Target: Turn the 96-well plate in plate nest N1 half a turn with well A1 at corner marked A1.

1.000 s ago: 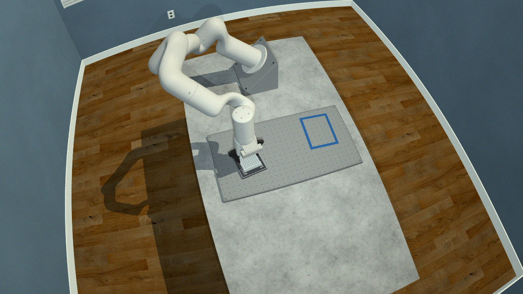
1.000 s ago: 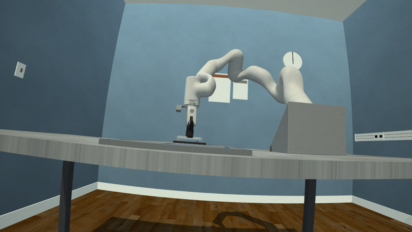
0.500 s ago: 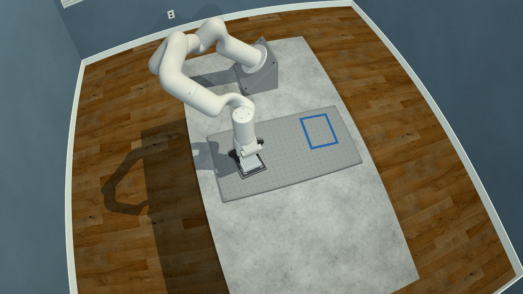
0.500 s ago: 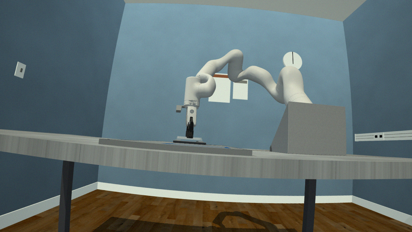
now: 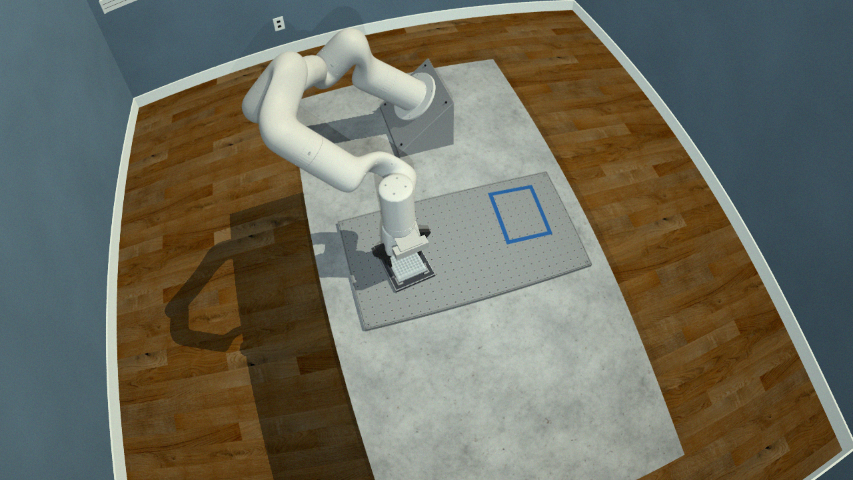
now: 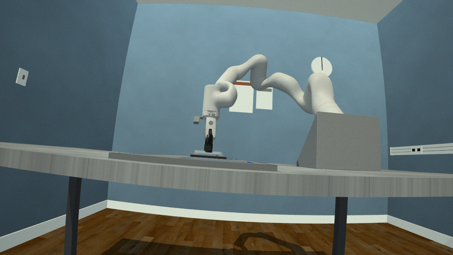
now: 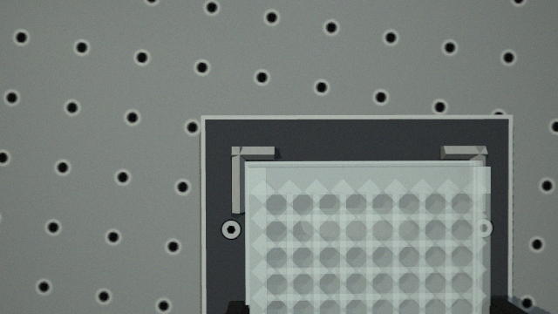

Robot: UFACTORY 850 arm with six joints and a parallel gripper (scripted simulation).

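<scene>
Black-fingered gripper (image 5: 406, 251) (image 6: 208, 150) (image 7: 370, 308) stands about the 96-well plate (image 5: 408, 267) (image 6: 196, 152) (image 7: 370, 218), gripping its two sides; plate is at the nest (image 5: 430, 274) (image 6: 223, 157) (image 7: 349, 135), its 3 o'clock edge overlapping a locator (image 7: 462, 151) in the wrist view, so full seating is not confirmed. Blue outline (image 5: 499, 217) (image 6: 250, 162) lies well apart, toward 2 o'clock in the top view. Grasp appears done; cut-off corner and A1 mark unreadable, so whether the half turn remains cannot be told; flat seating and release remain.

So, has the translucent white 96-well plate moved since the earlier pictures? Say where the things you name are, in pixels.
Yes, the plate (image 5: 408, 267) (image 6: 199, 152) (image 7: 369, 243) has sunk slightly toward the flat black nest (image 5: 415, 281) (image 6: 201, 156) (image 7: 224, 270), exterior view.
</scene>
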